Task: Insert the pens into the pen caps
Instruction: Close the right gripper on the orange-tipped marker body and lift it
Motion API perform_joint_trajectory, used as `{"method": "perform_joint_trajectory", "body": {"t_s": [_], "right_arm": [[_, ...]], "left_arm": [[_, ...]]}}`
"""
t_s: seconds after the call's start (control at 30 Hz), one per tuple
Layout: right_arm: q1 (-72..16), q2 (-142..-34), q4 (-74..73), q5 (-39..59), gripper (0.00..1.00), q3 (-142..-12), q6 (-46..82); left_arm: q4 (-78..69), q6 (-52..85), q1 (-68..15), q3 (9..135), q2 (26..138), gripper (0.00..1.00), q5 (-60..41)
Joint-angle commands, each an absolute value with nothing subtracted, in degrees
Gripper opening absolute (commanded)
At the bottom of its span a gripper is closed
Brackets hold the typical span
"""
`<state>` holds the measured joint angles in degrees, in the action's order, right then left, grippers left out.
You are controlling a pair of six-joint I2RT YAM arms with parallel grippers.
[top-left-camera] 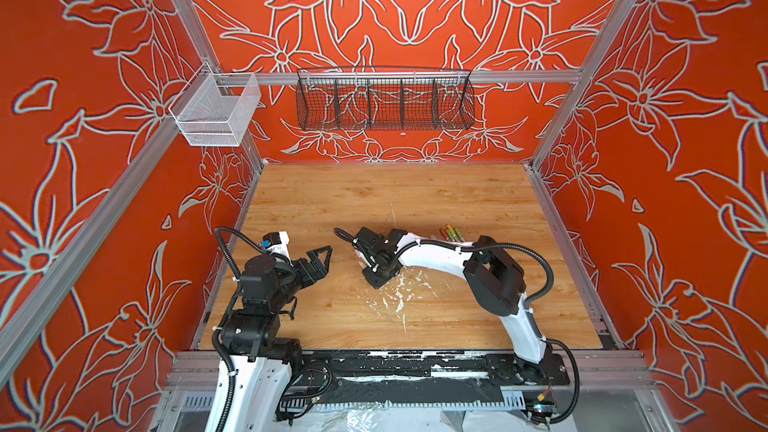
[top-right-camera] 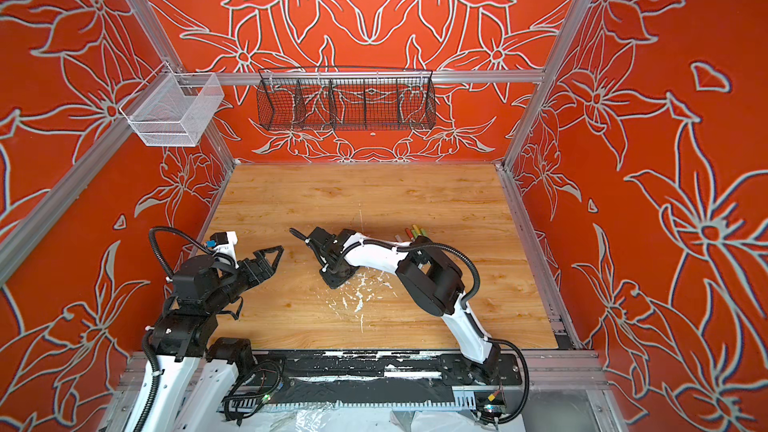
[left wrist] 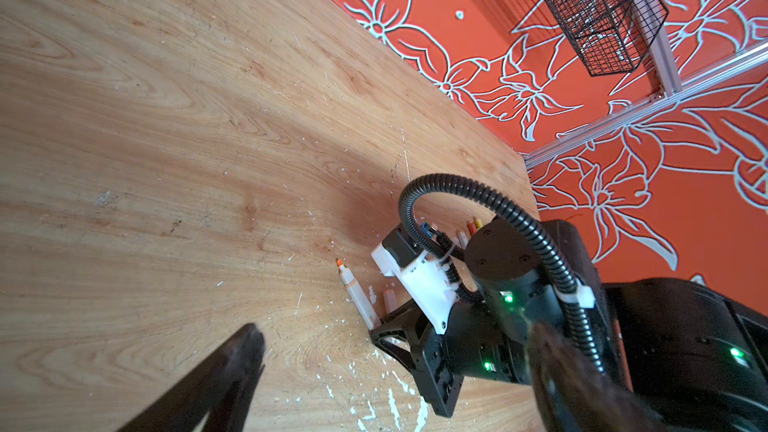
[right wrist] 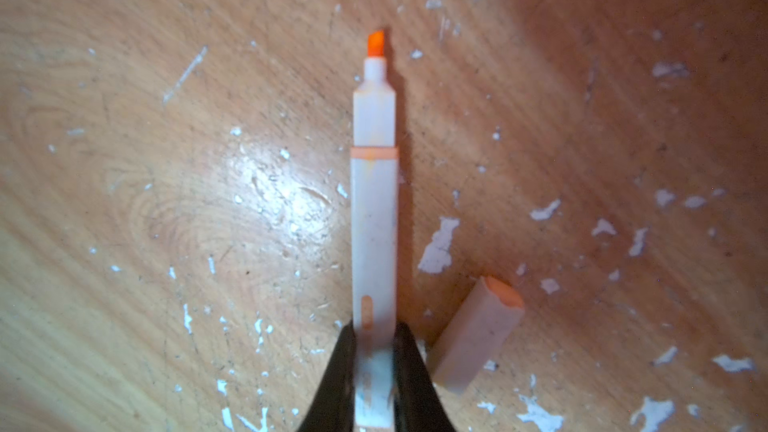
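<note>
The right gripper (right wrist: 372,328) is black. The pen (right wrist: 372,209) between its fingers has a white barrel ringed by one pale orange band, with a bright orange tip at the end away from the gripper. Just beside the gripper lies a pen cap (right wrist: 473,336), off-white with a pale orange end. The table (right wrist: 166,201) beneath is light tan wood grain flecked with white. Well apart from that gripper, behind its arm, the other pens (top-left-camera: 450,232) show green, yellow and red. The left gripper (top-left-camera: 327,261) is black too. The walls (top-left-camera: 415,14) are orange-red with pale grey flower outlines.
</note>
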<state>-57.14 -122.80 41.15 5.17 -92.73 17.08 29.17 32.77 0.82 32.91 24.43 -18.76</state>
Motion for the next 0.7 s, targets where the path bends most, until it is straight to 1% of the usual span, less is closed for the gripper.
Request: {"method": "perform_joint_trajectory", "body": {"t_s": [0.0, 0.13, 0.27, 0.37, 0.43, 0.57, 0.67], "right_arm": [[-57.68, -121.65, 42.85, 4.80, 0.10, -88.46, 17.71], [-57.41, -115.23, 38.25, 6.62, 0.09, -82.10, 16.87], [-56.87, -111.77, 39.68, 6.76, 0.09, -79.00, 15.66], [-56.87, -108.13, 37.10, 9.13, 0.08, -75.07, 13.02], [-56.81, -105.38, 35.55, 9.89, 0.08, -72.24, 11.63], [-55.61, -102.42, 37.38, 9.10, 0.07, -70.14, 10.00], [-54.14, -100.36, 37.80, 8.79, 0.07, -68.64, 9.61]], "left_arm": [[29.69, 31.94, 1.39, 34.01, 23.82, 0.97, -18.19], [29.23, 31.93, 1.35, 33.79, 24.21, 0.97, -18.96], [28.80, 31.88, 1.50, 33.78, 25.60, 0.97, -20.14], [28.12, 31.91, 1.59, 33.67, 26.34, 0.97, -21.11], [26.75, 32.15, 1.62, 33.19, 27.38, 0.97, -23.45], [24.19, 32.89, 1.61, 32.84, 33.78, 1.00, -28.82], [22.62, 33.14, 1.45, 33.29, 40.47, 0.95, -33.43]]}}
